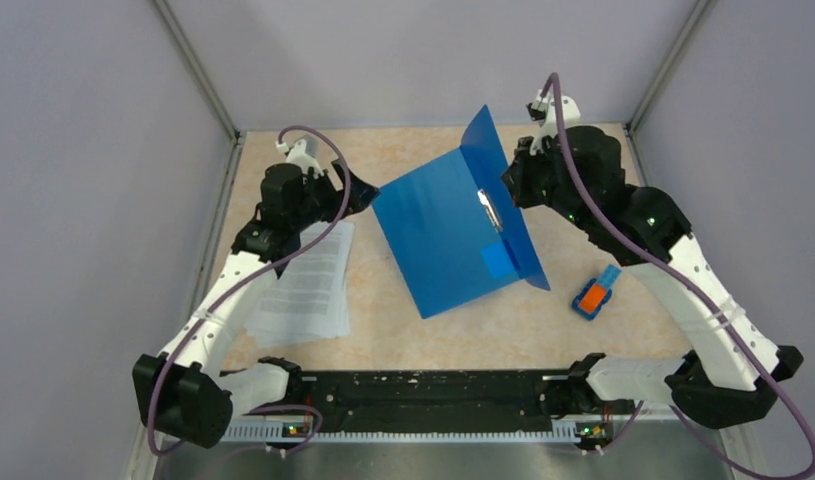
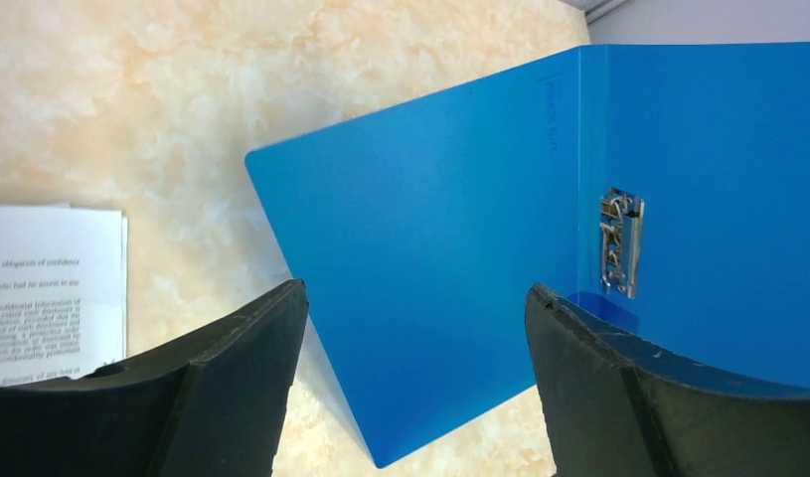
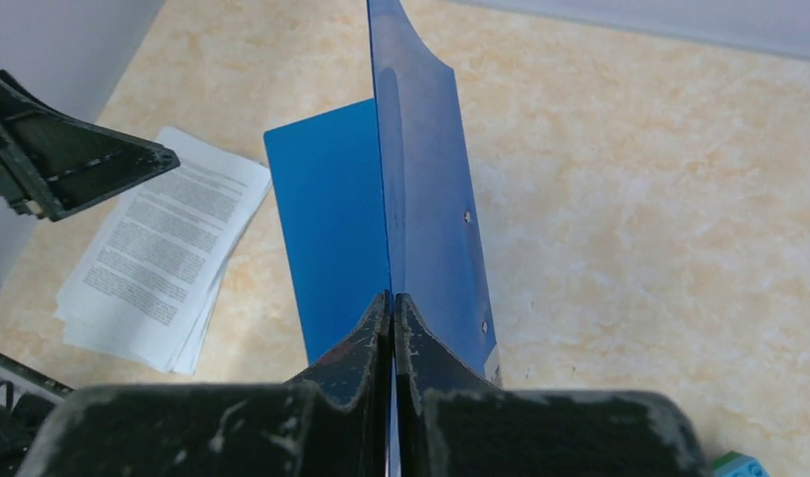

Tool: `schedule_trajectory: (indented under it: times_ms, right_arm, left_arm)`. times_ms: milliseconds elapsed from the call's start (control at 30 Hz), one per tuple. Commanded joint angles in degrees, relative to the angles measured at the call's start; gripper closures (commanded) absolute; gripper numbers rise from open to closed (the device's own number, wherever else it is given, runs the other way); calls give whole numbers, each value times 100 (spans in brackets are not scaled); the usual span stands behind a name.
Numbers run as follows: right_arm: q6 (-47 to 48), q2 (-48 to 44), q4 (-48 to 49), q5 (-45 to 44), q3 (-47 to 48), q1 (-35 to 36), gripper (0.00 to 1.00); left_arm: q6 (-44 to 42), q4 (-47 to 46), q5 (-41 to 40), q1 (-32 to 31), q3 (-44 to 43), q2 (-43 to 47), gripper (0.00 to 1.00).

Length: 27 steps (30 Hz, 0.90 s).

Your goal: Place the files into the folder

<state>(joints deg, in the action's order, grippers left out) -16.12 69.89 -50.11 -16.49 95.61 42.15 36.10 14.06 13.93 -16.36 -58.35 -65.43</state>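
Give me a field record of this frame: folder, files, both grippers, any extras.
folder: open; one cover flat on table, other raised upright
clip: inside, by the spine
files: loose stack on table, left of folder, not in it
right gripper: shut on the raised cover's edge
left gripper: open, holding nothing, at folder's left side
extra: orange-and-blue object on table, right of folder

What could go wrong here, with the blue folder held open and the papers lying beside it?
The right gripper pinches just the edge of the folder, holding its cover upright; that cover could slip free and fall shut. The papers are a loose, fanned stack, so the open left gripper may lift only some sheets. Sheets might also snag on the metal clip.
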Motion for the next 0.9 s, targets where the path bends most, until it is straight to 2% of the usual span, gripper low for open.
schedule_trajectory:
  times_ms: [0, 167, 267, 467, 867]
  right_arm:
    - [187, -328, 559, 72, 352, 41, 100]
    - [164, -380, 565, 124, 665, 39, 100]
    - [147, -382, 539, 152, 857, 39, 100]
    - [144, -347, 423, 110, 1256, 39, 100]
    - [151, -242, 335, -63, 1768, 39, 100]
  left_arm:
    - [-23, -1424, 427, 153, 408, -87, 14]
    - [153, -2911, 1271, 282, 860, -396, 13]
    - [127, -3372, 1525, 333, 1115, -369, 12]
    - [-25, -3612, 1642, 426, 1396, -356, 11]
    - [236, -3907, 2071, 448, 1856, -316, 10]
